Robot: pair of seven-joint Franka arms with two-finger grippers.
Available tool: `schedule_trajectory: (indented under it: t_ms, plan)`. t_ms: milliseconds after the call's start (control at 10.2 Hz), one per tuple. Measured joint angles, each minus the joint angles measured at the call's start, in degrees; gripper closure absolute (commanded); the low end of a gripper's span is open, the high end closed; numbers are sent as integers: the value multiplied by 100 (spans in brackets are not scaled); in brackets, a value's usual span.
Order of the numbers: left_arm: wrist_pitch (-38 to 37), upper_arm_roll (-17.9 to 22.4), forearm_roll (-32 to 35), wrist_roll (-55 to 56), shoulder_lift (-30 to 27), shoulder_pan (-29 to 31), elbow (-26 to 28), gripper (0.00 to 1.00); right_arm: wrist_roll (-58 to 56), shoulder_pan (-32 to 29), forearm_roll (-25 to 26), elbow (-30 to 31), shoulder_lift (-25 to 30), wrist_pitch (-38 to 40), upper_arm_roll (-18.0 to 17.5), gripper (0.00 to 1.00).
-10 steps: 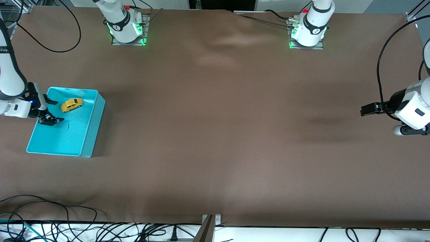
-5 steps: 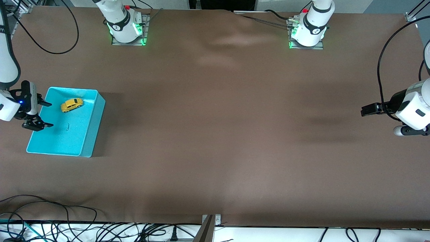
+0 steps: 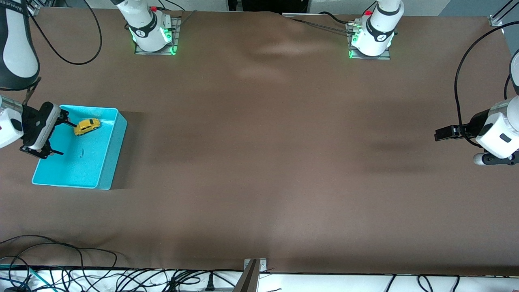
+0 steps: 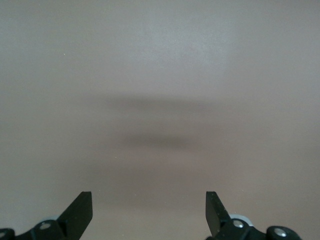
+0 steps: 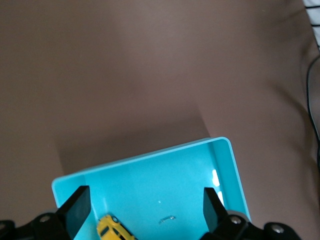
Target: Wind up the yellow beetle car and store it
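Note:
The yellow beetle car point(image 3: 86, 126) lies on the floor of the cyan bin point(image 3: 107, 162), in the part farther from the front camera. In the right wrist view the car point(image 5: 115, 230) shows low between the fingers, and the bin point(image 5: 235, 170) fills the lower half. My right gripper point(image 3: 61, 137) hangs open and empty over the bin's rim at the right arm's end of the table; it point(image 5: 146, 205) holds nothing. My left gripper point(image 3: 442, 133) waits open over bare brown table at the left arm's end, and its wrist view shows the gripper point(image 4: 147, 207) with only table between the fingers.
A small dark speck point(image 3: 81, 153) lies on the bin floor, nearer the front camera than the car. The two arm bases point(image 3: 152, 34) point(image 3: 371, 38) stand along the table's top edge. Loose cables point(image 3: 81, 275) run along the edge nearest the front camera.
My right gripper has drawn back from over the bin floor toward its rim at the right arm's end, risen and turned. The car lies still in the bin. The left arm has not moved.

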State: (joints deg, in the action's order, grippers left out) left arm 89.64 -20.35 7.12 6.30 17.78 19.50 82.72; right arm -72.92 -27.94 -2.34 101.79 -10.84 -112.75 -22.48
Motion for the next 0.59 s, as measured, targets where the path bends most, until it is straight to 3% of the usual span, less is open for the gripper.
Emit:
schedule_trajectory:
  t_ms: [197,295,590]
  plan:
    - [0,-2,0,0,2,-1,0,0,2015,521,1,-46,345,188,168,0]
    - [0,-3,-1,0,5,-2,0,0,2995,988,1,-102,511,336,451,0]
    - [0,5,-285,0,7,7,0,0,5428,2471,4,-511,643,691,1724,0]
